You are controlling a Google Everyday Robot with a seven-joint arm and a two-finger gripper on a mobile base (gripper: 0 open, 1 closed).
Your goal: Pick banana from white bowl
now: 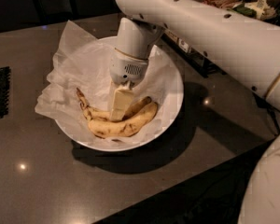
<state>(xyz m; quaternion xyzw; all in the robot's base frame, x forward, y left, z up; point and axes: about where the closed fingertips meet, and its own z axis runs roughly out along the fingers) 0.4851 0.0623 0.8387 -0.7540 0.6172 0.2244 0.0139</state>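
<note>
— Down at the near edge we've got bare dark countertop (pixel 46 181). Just past it the white bowl (pixel 113 148) sits in front of us, low and wide, so reaching in from above looks easy.
— Inside, nearest us, the cleaner banana (pixel 126 126) lies along the front wall. That's not ours, is it?
— No, we want the blotched banana (pixel 94 113) tucked right behind it, touching it, with its long dark stem pointing left. They lie nested, which is why the approach matters.
— The gripper (pixel 118 107) points down at a slant over the middle of that pair, right at the seam between them.
— Released or clenched?
— We cannot tell from this angle. We'd judge it's placed mid-length so the fruit would hang balanced when lifted.
— Crumpled paper (pixel 79 59) lines the bowl behind and spills over the far-left rim. Presumably it's cushioning, and we reckon it could snag.
— Beyond that, the white arm (pixel 210 27) slopes in from the upper right, crossing high above the rim.
</note>
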